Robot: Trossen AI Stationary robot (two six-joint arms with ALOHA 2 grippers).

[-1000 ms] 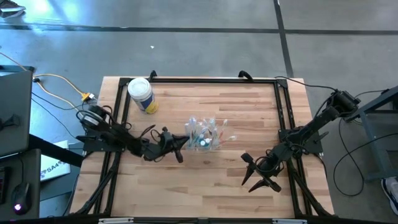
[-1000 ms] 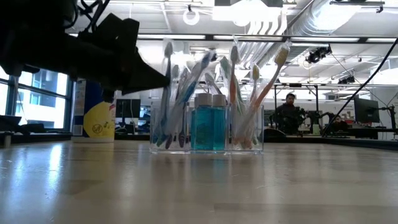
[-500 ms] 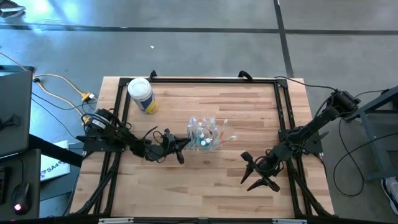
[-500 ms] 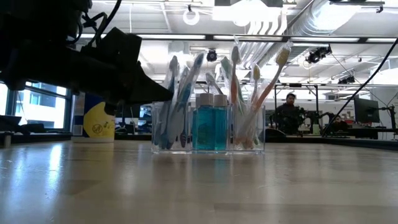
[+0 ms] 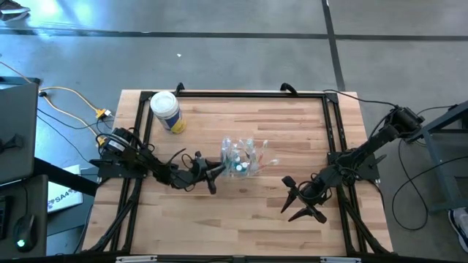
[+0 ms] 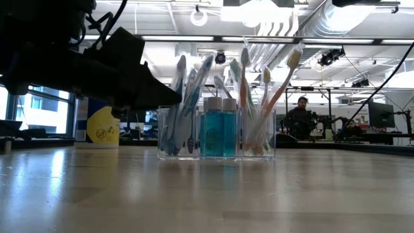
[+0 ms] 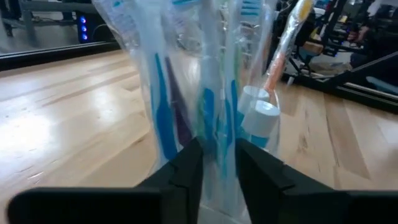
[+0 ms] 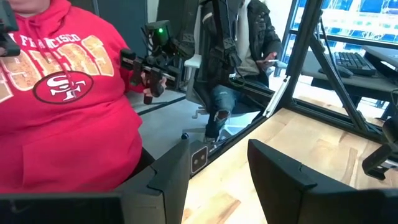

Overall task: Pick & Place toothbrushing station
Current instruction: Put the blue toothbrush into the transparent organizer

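A clear rectangular plastic holder (image 6: 217,133) is seen upright on the wooden table (image 5: 241,212), near its middle in the high view. Three compartments can be made out in the low view: the two outer ones are packed with thin pastel toothbrushes (image 6: 187,97), leaning at angles with heads above the rim, and the middle one holds two small bottles of blue liquid (image 6: 218,133) with white caps. An orange-handled toothbrush (image 6: 281,84) leans outward in the compartment farthest from the left gripper. In the left wrist view the toothbrushes appear wrapped in clear film, with blue, purple and green handles. The left gripper (image 5: 212,174) is placed just beside the holder, on the side nearest the left arm; its dark fingers (image 7: 186,177) are seen set narrowly apart around one wrapped toothbrush at the holder's edge, and whether they press on it cannot be told. A round white-lidded canister with a yellow label (image 5: 167,111) stands well apart from the holder, toward the far left corner of the table. The right gripper (image 5: 300,203) rests well apart from the holder, toward the right side, with its fingers (image 8: 171,171) spread and nothing between them. The table surface is pale planked wood with a soft sheen, framed by black rails (image 5: 241,93).
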